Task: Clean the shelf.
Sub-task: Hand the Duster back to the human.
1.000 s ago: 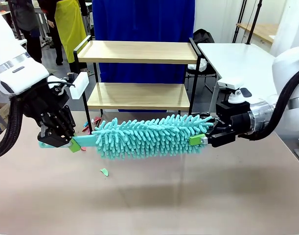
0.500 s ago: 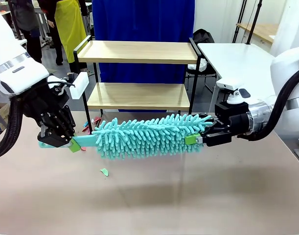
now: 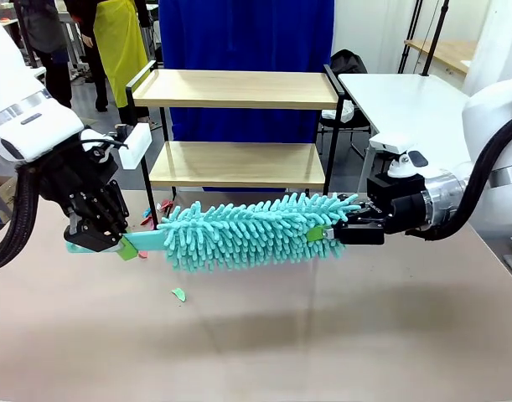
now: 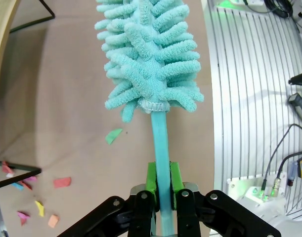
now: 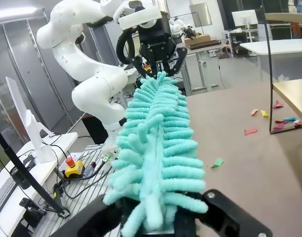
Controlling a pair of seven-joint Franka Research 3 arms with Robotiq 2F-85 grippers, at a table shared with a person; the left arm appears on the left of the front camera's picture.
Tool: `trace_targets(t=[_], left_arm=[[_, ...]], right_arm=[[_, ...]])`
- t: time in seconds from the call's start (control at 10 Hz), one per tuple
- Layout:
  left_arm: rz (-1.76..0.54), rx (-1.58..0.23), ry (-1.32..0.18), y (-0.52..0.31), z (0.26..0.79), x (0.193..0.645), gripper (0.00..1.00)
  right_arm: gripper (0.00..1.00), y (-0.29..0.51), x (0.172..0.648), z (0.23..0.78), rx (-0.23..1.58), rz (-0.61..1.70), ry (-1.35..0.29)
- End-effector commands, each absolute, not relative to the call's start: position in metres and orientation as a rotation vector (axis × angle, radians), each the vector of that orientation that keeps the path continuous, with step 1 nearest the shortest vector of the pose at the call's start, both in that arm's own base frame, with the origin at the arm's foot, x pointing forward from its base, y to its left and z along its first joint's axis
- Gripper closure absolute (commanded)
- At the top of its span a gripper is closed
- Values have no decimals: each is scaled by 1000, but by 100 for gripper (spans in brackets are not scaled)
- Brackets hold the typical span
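A teal fluffy duster [image 3: 247,230] hangs level above the brown table, in front of the shelf [image 3: 239,88], a two-tier wooden rack in a black frame. My left gripper [image 3: 126,247] is shut on the duster's flat teal handle [image 4: 160,148], its green pads [image 4: 151,177] pressing both sides. My right gripper [image 3: 323,232] is shut on the far fluffy end of the duster [image 5: 155,148]. The shelf's corner [image 5: 294,94] shows at the right of the right wrist view. Both shelf boards look bare.
Small coloured paper scraps [image 4: 62,181] lie on the table by the shelf's near left leg [image 3: 151,209]. A green scrap [image 3: 179,294] lies under the duster. A white table [image 3: 406,100] stands at the back right. People stand far off at the back left.
My right gripper has closed its fingers on the duster's fluffy end and shifted slightly left. The left gripper and the handle have stayed put.
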State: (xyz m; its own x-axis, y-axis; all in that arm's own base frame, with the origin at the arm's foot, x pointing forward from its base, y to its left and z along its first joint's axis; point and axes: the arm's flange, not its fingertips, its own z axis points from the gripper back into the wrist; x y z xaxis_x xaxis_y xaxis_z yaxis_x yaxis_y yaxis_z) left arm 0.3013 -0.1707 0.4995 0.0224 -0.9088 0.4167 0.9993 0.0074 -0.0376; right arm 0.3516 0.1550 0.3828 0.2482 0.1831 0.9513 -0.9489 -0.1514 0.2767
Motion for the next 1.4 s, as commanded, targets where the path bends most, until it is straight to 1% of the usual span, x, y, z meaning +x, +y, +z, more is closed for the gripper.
trace_targets(t=[0.0, 0.3, 0.4, 0.5, 0.6, 0.7, 0.8, 0.9, 1.0, 1.1, 1.3], left_arm=[[-1536, -386, -323, -171, 501, 300, 87], [-1536, -386, -323, -171, 501, 300, 87], [-1536, -386, -323, -171, 501, 300, 87], [-1528, -365, -308, -170, 499, 301, 87], [-1574, -371, -318, -168, 506, 296, 31], [-1569, -386, -352, -162, 515, 296, 30], [-1552, -415, -388, -152, 523, 297, 0], [-1542, -489, -443, -137, 533, 297, 26], [-1526, -563, -500, -118, 543, 299, 0], [-1491, -644, -575, -88, 554, 301, 0], [-1394, -719, -702, -33, 561, 301, 0]], right_arm=[[100, 157, 332, 382, 1333, 1223, -823], [100, 155, 331, 381, 1332, 1241, -829], [100, 153, 334, 385, 1355, 1208, -912], [100, 155, 351, 383, 1327, 1213, -811], [100, 155, 351, 383, 1327, 1213, -811], [100, 155, 351, 383, 1327, 1213, -811], [100, 155, 351, 383, 1327, 1213, -811], [100, 155, 351, 383, 1327, 1213, -811], [100, 155, 351, 383, 1327, 1213, -811], [100, 155, 351, 383, 1327, 1213, -811], [100, 155, 351, 383, 1327, 1213, -811]])
